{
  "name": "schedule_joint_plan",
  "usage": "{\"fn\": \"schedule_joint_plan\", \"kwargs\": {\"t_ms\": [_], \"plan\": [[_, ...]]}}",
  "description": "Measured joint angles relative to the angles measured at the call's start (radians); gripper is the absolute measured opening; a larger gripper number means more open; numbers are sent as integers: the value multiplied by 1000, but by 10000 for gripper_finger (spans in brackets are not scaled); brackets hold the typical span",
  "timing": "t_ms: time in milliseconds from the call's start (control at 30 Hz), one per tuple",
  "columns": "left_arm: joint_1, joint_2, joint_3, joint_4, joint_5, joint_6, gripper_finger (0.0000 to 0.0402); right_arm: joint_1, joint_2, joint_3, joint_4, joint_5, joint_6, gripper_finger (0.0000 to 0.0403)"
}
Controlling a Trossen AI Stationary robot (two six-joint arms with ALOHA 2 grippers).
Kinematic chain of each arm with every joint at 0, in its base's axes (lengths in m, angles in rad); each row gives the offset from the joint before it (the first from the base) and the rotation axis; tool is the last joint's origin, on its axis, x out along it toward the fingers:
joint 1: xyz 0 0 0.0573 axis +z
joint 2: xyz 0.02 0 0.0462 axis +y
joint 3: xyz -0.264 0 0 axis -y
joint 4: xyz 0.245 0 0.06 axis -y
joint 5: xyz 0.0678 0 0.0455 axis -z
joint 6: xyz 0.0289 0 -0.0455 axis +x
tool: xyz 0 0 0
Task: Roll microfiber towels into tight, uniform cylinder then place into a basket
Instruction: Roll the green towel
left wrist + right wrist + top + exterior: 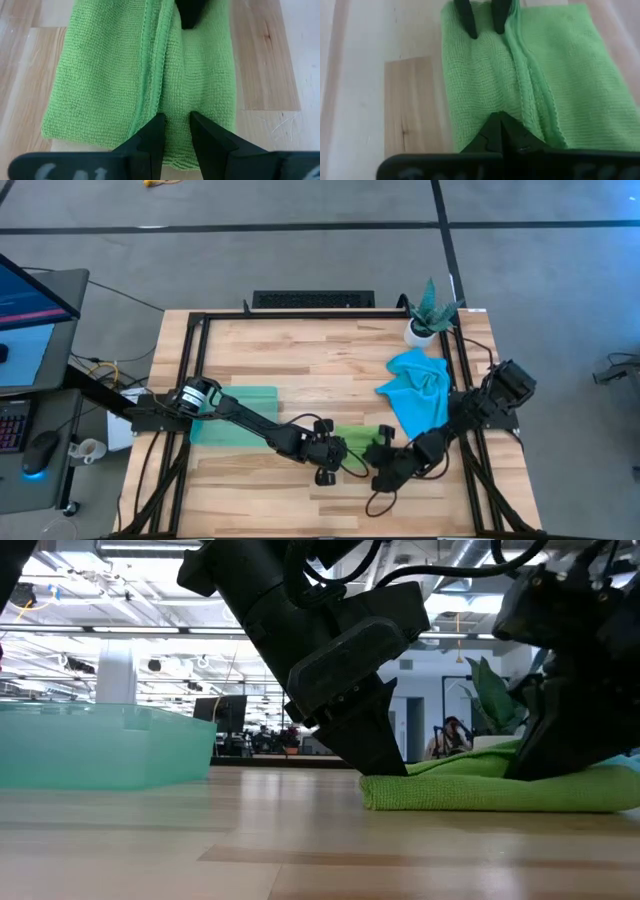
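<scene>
The lime green towel [355,435] lies folded flat near the table's front middle, its length running left to right. A hemmed edge [150,65] runs along its top. My left gripper [175,122] is on the towel's left end, its fingers a narrow gap apart with cloth between them. My right gripper [501,117] is shut, its tip on the towel's right end. The blue towel [420,390] lies crumpled at the right, behind my right arm. The teal basket [235,415] stands at the left, partly under my left arm. My left gripper has the towel's left end [176,107] between its two fingers, which slant down from the table's left and point along the towel. The towel lies flat on the table. How many layers sit in the gap, I cannot tell. My right gripper sets its shut fingertips on the towel's right end [492,102], slanting down from the table's right, along the towel. Whether any cloth is caught between the fingers, I cannot tell. The towel lies flat under them.
A potted plant [430,315] stands at the back right corner. A black frame rail [200,315] runs around the tabletop. Bare wood [300,350] lies behind the towel and in front of it. A desk with a monitor [30,300] is off the left side.
</scene>
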Motion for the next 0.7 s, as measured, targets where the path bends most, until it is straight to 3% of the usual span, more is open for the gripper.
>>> {"fn": "schedule_joint_plan", "kwargs": {"t_ms": [433,567,700], "plan": [[-66,-71,-8,-44,-179,91,89,-19,-1,-12,14,-43,12,6],[-102,-91,-6,65,-270,169,89,-19,0,-12,17,-45,12,9],[-112,-66,-3,257,-245,263,89,-20,0,-13,19,-49,12,9]]}}
